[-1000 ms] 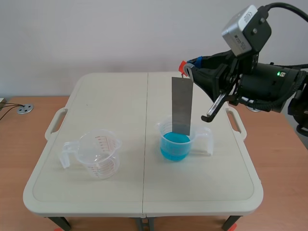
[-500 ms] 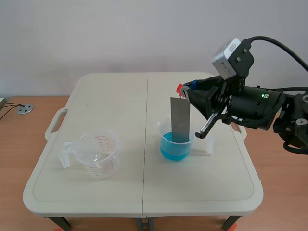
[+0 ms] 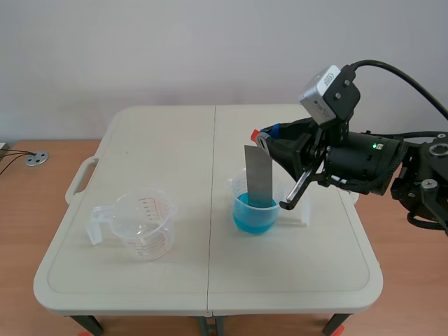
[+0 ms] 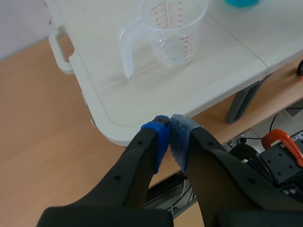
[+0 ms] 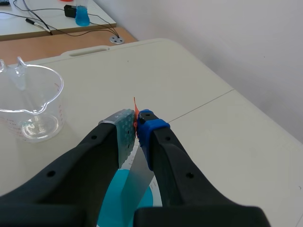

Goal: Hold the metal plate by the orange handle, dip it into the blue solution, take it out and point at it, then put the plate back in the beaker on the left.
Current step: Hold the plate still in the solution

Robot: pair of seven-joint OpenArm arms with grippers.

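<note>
A grey metal plate (image 3: 257,176) hangs upright with its lower end down in the blue solution (image 3: 253,208) of the right-hand beaker (image 3: 260,204). My right gripper (image 3: 262,137) is shut on the plate's orange handle (image 3: 257,134) above the beaker. From the right wrist view the plate (image 5: 137,178) drops from between the fingers of my right gripper (image 5: 136,124) into the blue liquid (image 5: 110,203), with a sliver of orange handle (image 5: 135,113) showing between the pads. An empty clear beaker (image 3: 142,224) stands at the table's left. My left gripper (image 4: 169,131) is shut on nothing, off the table's near left corner, with the empty beaker (image 4: 171,31) ahead of it.
The white folding table (image 3: 175,140) has carry handles at both sides. A round metal floor fitting (image 3: 36,158) lies on the wooden floor at the far left. Table legs and an orange clamp (image 4: 283,144) show below the table in the left wrist view.
My right arm has come down and a little to the left, lowering the plate so that its bottom end went deeper into the blue solution. The left beaker has not moved.
</note>
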